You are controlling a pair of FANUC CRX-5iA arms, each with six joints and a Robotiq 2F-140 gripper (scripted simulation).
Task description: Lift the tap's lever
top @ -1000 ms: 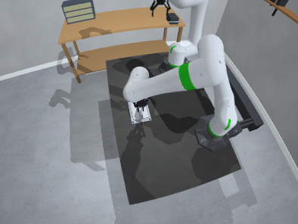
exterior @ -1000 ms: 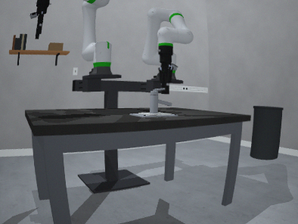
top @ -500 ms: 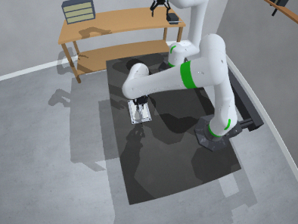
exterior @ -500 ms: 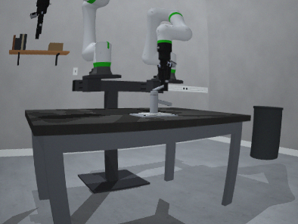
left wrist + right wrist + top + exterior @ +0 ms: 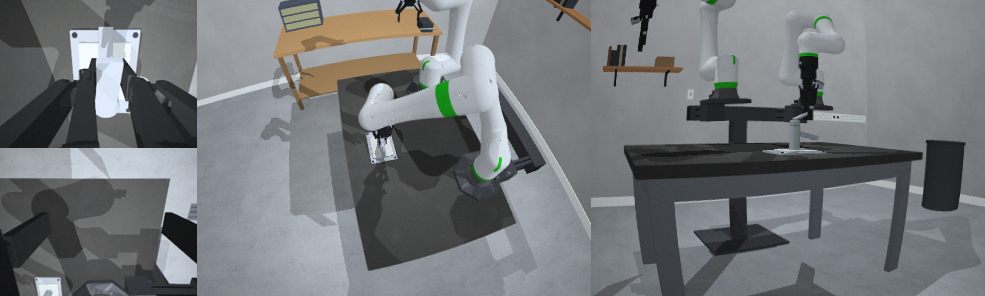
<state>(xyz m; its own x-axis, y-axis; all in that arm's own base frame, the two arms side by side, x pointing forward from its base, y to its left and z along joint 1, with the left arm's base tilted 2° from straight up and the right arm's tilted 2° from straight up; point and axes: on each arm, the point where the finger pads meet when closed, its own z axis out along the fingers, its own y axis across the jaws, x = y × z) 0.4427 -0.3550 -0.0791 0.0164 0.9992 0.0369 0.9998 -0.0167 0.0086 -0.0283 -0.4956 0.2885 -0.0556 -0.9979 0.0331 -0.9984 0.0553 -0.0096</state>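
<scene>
The tap has an upright grey column (image 5: 794, 136) on a white base plate (image 5: 385, 160) (image 5: 89, 36) (image 5: 38, 283). Its spout (image 5: 809, 136) (image 5: 106, 37) juts out below the lever. The lever (image 5: 801, 115) (image 5: 107, 87) slopes upward from the column's top towards the left gripper. My left gripper (image 5: 809, 115) (image 5: 107, 67) is shut on the lever, with one finger on each side in the left wrist view. In the top view the arm and fingers mostly hide the lever. My right gripper (image 5: 409, 19) (image 5: 640, 49) (image 5: 106, 222) is open and empty, high up and away from the tap.
The tap stands on a dark table (image 5: 412, 245) (image 5: 716, 167). A wooden bench (image 5: 352, 30) holds a drawer unit (image 5: 301, 16) and a small dark box (image 5: 425, 23). A wall shelf (image 5: 641, 69) and a dark bin (image 5: 943, 175) stand apart from the table.
</scene>
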